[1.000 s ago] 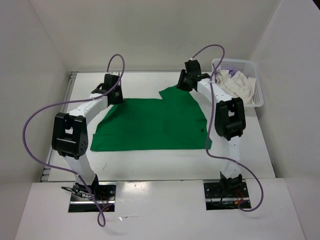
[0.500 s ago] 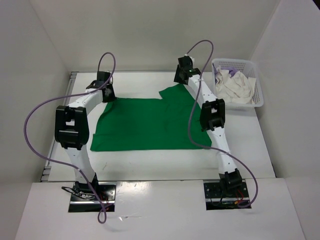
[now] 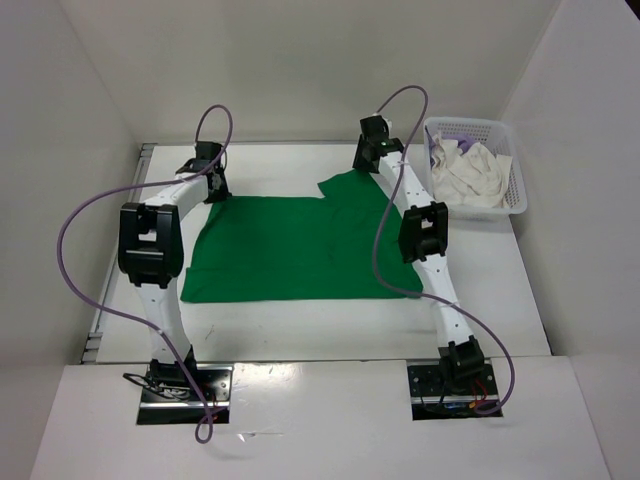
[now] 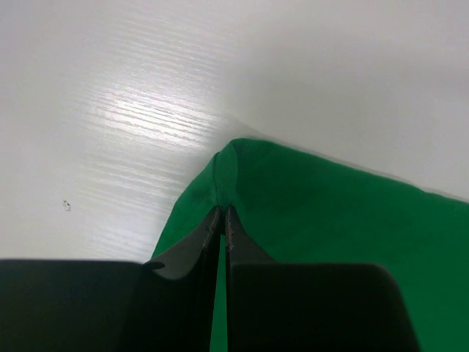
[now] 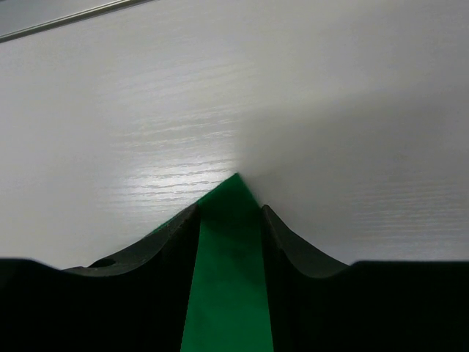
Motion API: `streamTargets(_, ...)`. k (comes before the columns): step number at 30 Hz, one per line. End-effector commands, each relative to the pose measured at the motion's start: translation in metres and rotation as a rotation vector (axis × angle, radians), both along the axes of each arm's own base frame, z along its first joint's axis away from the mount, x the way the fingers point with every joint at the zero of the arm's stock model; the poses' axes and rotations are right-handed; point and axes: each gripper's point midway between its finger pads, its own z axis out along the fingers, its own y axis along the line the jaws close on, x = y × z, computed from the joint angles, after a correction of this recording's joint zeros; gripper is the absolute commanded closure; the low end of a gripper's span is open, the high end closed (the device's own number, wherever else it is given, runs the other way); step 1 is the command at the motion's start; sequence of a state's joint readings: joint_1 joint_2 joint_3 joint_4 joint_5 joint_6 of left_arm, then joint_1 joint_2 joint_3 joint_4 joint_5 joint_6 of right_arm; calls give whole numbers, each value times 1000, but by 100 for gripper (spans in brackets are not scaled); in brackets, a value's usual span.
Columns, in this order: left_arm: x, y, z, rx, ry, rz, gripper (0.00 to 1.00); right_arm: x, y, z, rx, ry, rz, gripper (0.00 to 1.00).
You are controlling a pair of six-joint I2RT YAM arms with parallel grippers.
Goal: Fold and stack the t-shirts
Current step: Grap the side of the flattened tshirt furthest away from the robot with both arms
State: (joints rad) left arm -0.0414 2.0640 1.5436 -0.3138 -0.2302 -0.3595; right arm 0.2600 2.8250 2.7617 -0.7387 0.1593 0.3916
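Observation:
The green t-shirt (image 3: 300, 250) lies spread flat in the middle of the table. My left gripper (image 3: 213, 190) is at its far left corner, shut and pinching a raised ridge of the green cloth (image 4: 330, 235) at the tips (image 4: 223, 211). My right gripper (image 3: 362, 168) is at the far right sleeve, open, its two fingers straddling a pointed green corner (image 5: 229, 293) that lies flat on the table between them (image 5: 229, 209). A white t-shirt (image 3: 470, 175) and a bit of a lavender one (image 3: 443, 143) lie crumpled in the basket.
The white lattice basket (image 3: 470, 122) stands at the far right of the table. White walls close in the back and both sides. Bare white tabletop (image 3: 300, 330) runs between the green shirt and the arm bases.
Both arms have stretched out farther; the right gripper came down over the sleeve corner, and the left gripper moved left and back with the pinched corner.

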Motion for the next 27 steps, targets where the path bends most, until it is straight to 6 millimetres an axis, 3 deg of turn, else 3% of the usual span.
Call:
streamTargets(1, 16, 11, 13, 49, -43, 5, 91, 5, -7, 1, 17, -5, 0, 56)
streamTargets(10, 31, 12, 25, 55, -81, 12, 91, 7, -12, -13, 15, 4, -9, 56)
streamTargets(14, 29, 12, 24, 61, -71, 5, 91, 6, -7, -16, 43, 12, 6, 67)
streamTargets(16, 26, 12, 20, 61, -61, 5, 91, 3, -2, -17, 69, 26, 18, 78)
streamTargets(18, 26, 13, 22, 67, -67, -2, 91, 7, 2, -6, 92, 3, 24, 87)
streamTargets(22, 23, 16, 31, 88, -77, 4, 91, 8, 6, 37, 121, -49, 29, 99)
streamTargets(23, 23, 17, 31, 94, -75, -3, 91, 7, 8, 58, 137, -70, 41, 100)
streamTargets(25, 16, 17, 33, 94, -78, -3, 91, -1, 7, 71, 168, -49, 53, 100)
streamTargets(26, 14, 17, 37, 94, -89, -2, 91, -6, 11, 97, 190, -74, 73, 100)
streamTargets(27, 11, 17, 32, 88, -79, 4, 91, -10, 9, 104, 182, -69, 79, 100)
